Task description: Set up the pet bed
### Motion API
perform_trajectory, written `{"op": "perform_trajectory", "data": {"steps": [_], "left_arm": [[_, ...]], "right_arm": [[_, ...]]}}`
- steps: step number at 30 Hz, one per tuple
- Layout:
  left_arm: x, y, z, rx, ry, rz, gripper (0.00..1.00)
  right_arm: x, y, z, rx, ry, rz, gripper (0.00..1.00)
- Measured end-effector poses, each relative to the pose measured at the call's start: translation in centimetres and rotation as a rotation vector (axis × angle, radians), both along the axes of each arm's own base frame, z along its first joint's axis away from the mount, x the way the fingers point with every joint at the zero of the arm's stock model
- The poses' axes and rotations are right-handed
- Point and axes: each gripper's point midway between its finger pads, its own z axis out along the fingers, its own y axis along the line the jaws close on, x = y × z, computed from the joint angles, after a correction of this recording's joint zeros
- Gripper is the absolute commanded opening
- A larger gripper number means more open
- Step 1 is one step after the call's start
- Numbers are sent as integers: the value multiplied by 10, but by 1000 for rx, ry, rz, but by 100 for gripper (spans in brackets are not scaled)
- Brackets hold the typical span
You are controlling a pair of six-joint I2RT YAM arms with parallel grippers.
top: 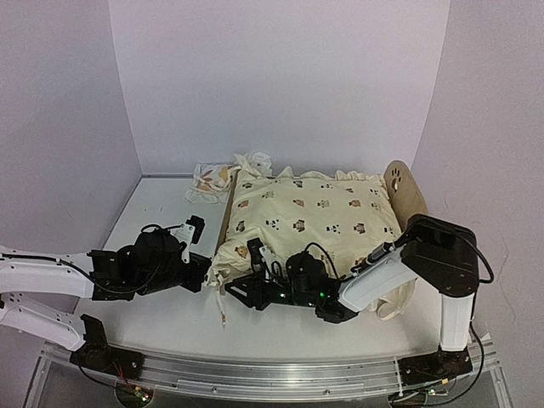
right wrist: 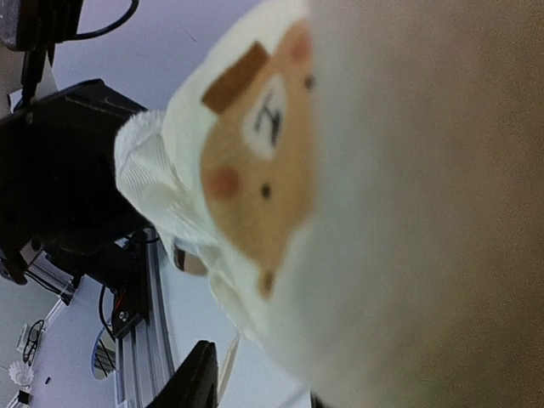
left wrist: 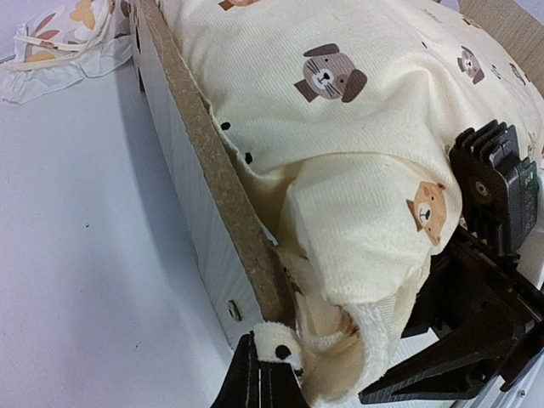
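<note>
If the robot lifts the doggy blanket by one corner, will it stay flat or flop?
Probably flop: the quilt sags and bunches over the side of the bed frame. It looks puffy, so it is likely light for its size. Its ribbed cloth probably won't slip easily.

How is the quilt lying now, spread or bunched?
Mostly spread: quilt covers the pet bed; its near-left corner is bunched up.

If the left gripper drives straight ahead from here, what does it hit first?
Almost at once the bunched corner of the cream animal-print quilt, whose hem the left gripper pinches. The light plywood pet bed has its side-board end just beyond, slightly left; depth is unclear.
</note>
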Motion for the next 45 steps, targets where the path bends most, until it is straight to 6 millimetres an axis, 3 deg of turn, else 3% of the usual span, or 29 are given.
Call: {"op": "perform_trajectory", "data": {"steps": [4, 8, 15, 21, 31, 35, 39, 45], "left_arm": [[0, 0, 0, -2, 1, 4, 0], [1, 0, -1, -2, 5, 7, 0], [1, -1, -3, -10, 13, 16, 0], [2, -2, -3, -14, 13, 18, 0], [2, -2, -3, -14, 13, 18, 0], [2, -2, -3, -14, 13, 18, 0], [2, -2, -3, -13, 13, 18, 0], [3, -2, -2, -4, 13, 25, 0]], "right_arm": [[-9, -7, -4, -73, -5, 34, 55], [-23, -6, -17, -150, -8, 92, 58], [-48, 14, -19, -216, -43, 176, 58], [-52, 25, -32, -255, -54, 197, 58], [-50, 18, -57, -369, -111, 170, 57], [-48, 22, -65, -392, -132, 164, 42], [-46, 25, -75, -414, -139, 165, 1], [-42, 22, -79, -431, -152, 140, 0]]}}
